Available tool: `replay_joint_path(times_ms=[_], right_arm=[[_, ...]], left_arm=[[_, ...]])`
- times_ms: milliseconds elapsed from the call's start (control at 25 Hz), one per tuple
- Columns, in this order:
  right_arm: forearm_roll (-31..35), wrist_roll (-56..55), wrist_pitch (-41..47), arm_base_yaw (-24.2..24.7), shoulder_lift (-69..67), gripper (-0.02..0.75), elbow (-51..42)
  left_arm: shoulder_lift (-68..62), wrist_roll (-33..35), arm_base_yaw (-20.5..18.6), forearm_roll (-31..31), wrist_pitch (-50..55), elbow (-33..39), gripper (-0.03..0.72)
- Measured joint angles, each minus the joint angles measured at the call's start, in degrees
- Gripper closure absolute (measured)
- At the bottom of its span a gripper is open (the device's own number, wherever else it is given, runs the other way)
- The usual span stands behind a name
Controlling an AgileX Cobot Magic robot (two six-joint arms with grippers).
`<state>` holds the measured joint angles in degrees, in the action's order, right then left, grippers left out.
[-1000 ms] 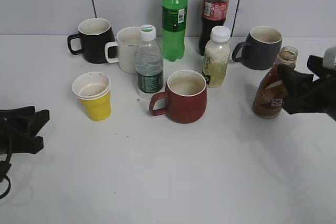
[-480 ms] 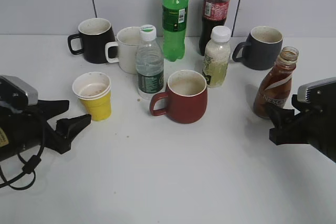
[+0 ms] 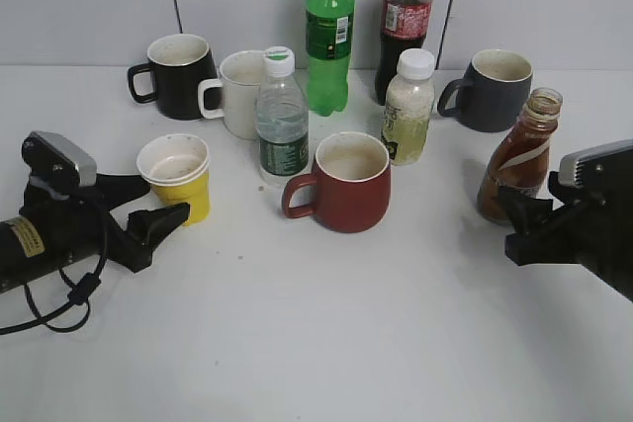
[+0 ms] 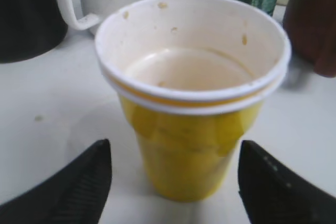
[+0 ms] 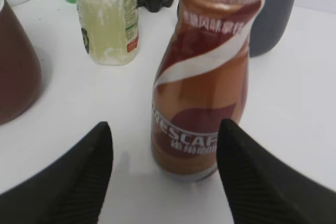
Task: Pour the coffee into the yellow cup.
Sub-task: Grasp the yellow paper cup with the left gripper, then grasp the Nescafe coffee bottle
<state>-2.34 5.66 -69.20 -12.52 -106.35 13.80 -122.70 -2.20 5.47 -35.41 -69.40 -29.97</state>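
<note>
Exterior view: the yellow cup (image 3: 177, 178) stands upright on the white worktop (image 3: 326, 323) at the near left, in front of a black mug (image 3: 176, 75). The left pincer (image 3: 156, 205) is spread wide, one finger on either side of the cup's base, gripping nothing. At the right, the coffee (image 3: 518, 157) stands upright, uncapped, near a grey mug (image 3: 493, 89). The right pincer (image 5: 163, 169) also gapes wide, its fingers flanking the bottle's lower part without touching it.
</note>
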Motion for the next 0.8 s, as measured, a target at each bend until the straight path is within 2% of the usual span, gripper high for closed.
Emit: replay_joint_path(times_ms=[240, 440, 800], right_arm=[[0.0, 0.0, -0.1, 0.0, 0.0, 0.268, 1.8], [0.2, -0.1, -0.1, 0.0, 0.0, 0.269, 2.0], [1.9, 0.0, -0.1, 0.0, 0.0, 0.269, 2.0]], left_arm=[[-0.7, -0.5, 0.0, -2.5, -0.1, -4.3, 0.115], [-4.1, -3.4, 0.0, -5.9, 0.0, -9.1, 0.115], [-7.4, -4.2, 1.3, -6.5, 0.0, -15.3, 0.115]])
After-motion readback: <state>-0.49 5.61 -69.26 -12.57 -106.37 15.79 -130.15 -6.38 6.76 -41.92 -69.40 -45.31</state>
